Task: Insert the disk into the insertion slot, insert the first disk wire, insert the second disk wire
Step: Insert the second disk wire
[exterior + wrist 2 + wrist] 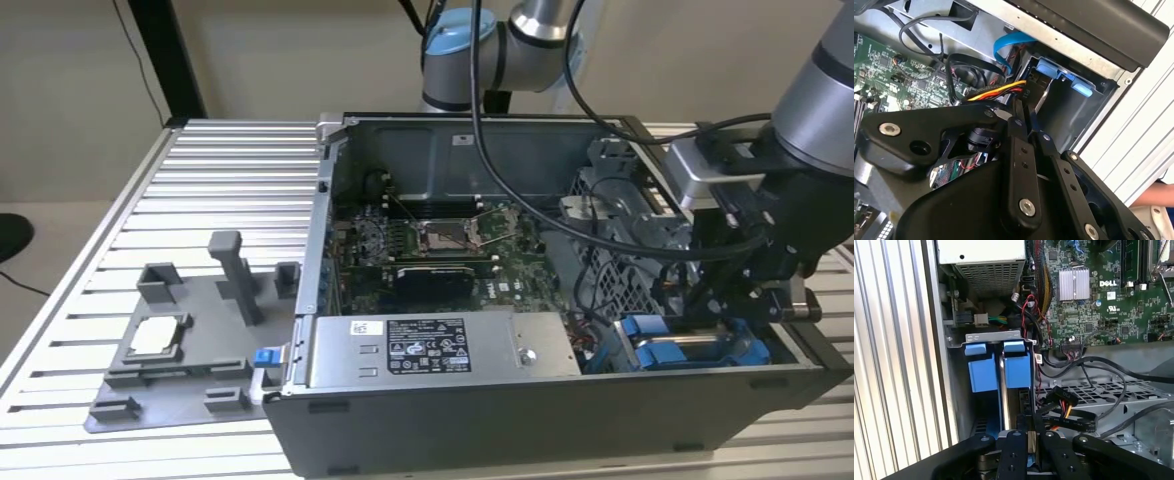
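I see the disk (1004,371) in its bright blue plastic frame, standing inside the insertion slot (985,337), a narrow grey metal bay at the corner of the open PC case (534,420). My hand (1029,437) has its flat black fingers nearly together, pinching a black connector with yellow and red wires (996,92) just beside the bay. The case sits on a ribbed aluminium bench (200,190); behind is a beige wall.

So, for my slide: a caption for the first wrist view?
Gripper shut on a wire connector beside the blue-framed disk seated in its insertion slot.
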`<action>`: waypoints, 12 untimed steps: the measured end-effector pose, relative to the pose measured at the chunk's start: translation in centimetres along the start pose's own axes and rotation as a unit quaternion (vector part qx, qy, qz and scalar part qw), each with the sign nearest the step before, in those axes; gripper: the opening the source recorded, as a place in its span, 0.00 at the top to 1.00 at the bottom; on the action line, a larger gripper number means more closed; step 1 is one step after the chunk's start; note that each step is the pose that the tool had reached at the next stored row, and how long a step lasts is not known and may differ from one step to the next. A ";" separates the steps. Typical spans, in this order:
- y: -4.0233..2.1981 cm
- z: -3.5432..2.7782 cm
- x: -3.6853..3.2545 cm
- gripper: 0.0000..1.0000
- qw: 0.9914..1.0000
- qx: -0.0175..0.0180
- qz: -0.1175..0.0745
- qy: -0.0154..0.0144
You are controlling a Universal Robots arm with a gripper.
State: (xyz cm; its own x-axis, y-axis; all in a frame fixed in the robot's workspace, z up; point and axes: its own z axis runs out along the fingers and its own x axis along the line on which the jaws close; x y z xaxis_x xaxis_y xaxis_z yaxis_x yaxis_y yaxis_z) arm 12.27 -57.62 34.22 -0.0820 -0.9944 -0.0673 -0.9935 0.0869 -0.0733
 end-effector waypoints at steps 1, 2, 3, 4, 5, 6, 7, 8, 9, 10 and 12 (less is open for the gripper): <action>0.00 0.00 0.00 1.00 1.000 0.000 0.000 -0.001; 0.00 0.02 0.00 1.00 1.000 0.000 0.000 -0.001; 0.00 0.04 0.00 1.00 1.000 0.001 -0.001 -0.001; 0.01 0.05 0.00 1.00 1.000 0.001 -0.001 -0.002; 0.01 0.09 0.01 1.00 1.000 0.001 -0.001 -0.002; 0.02 0.14 0.01 1.00 1.000 0.001 -0.002 -0.002; 0.02 0.17 0.01 1.00 1.000 0.001 -0.004 -0.002; 0.02 0.18 0.01 1.00 1.000 0.001 -0.005 -0.002; 0.02 0.20 0.02 1.00 1.000 0.001 -0.005 -0.002; 0.02 0.22 0.01 1.00 1.000 0.001 -0.006 -0.002; 0.03 0.26 0.02 1.00 1.000 0.001 -0.008 -0.002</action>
State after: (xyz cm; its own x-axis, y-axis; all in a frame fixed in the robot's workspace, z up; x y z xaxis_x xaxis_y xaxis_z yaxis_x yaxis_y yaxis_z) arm 12.26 -57.62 33.95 -0.0663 -0.9953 -0.0704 -0.9944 0.0717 -0.0772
